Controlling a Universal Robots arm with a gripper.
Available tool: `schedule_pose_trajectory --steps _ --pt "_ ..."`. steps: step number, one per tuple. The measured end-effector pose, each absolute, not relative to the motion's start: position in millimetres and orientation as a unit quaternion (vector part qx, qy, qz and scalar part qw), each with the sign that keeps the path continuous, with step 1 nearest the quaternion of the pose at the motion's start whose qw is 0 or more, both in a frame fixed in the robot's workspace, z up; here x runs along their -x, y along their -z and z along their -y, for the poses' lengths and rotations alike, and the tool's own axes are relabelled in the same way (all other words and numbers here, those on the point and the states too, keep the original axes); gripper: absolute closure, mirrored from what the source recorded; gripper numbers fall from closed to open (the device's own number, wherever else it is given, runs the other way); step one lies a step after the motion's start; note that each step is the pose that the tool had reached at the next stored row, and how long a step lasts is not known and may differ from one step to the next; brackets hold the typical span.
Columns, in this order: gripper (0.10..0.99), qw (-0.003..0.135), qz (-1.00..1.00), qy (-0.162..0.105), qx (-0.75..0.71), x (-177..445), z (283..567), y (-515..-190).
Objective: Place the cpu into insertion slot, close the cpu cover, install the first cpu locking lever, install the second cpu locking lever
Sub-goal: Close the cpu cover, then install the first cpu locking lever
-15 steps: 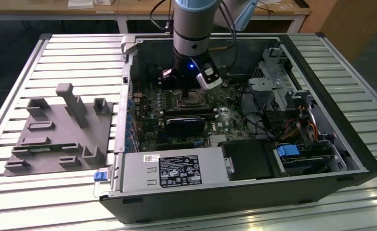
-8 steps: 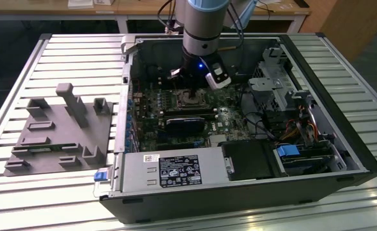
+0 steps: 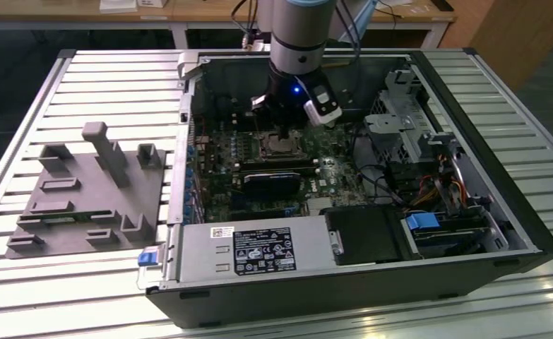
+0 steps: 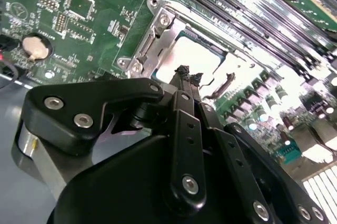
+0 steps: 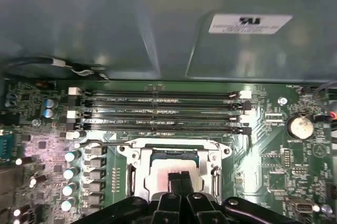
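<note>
Middle of the motherboard [image 5: 274, 179], just beside the memory slots [image 5: 158, 110] | cpu [image 5: 158, 182] sits flat inside the cpu cover [image 5: 138, 168] window | gripper [image 5: 179, 177] pinched together right over the chip, can't tell if touching

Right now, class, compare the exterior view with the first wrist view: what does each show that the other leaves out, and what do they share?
The exterior view adds the grey fixture block on the slatted table at the exterior view's left, and the labelled power supply inside the computer case. The first wrist view adds the round coin battery and a white sticker on the case's wall. Both share the green motherboard, the cpu in its metal frame, and the shut fingers over it.
</note>
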State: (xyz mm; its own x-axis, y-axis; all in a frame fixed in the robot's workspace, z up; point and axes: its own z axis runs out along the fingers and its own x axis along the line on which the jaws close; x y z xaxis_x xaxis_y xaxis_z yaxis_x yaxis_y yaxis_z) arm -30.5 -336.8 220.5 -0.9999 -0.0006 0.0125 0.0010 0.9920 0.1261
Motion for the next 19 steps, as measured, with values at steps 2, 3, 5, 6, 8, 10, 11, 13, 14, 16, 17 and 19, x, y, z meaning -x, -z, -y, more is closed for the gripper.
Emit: schedule_pose_trajectory --steps 2,3,5,6,8,10,11,13,14,16,17,19 --pt "0.980 0.006 0.998 0.062 0.000 30.6 336.7 -225.8" --pt "0.980 0.006 0.998 0.061 0.000 30.6 336.6 -228.3" --pt "0.980 0.006 0.998 0.059 0.000 30.5 336.6 -232.3" --pt "0.980 0.006 0.998 0.058 0.000 30.5 336.5 -233.9" --pt "0.980 0.006 0.999 0.054 0.000 30.5 336.5 -236.2" --pt "0.980 0.006 0.999 0.052 0.000 30.5 336.5 -236.5" --pt "0.980 0.006 0.999 0.052 0.000 30.5 336.5 -236.5" --pt "0.980 0.006 0.999 0.052 0.000 30.5 336.5 -236.5" --pt "0.980 0.006 0.999 0.052 0.000 30.5 336.5 -236.6" --pt "0.980 0.006 0.999 0.052 0.000 30.5 336.5 -236.6" --pt "0.980 0.006 0.999 0.052 0.000 30.5 336.5 -236.6" --pt "0.980 0.006 0.999 0.052 0.000 30.5 336.5 -236.5"
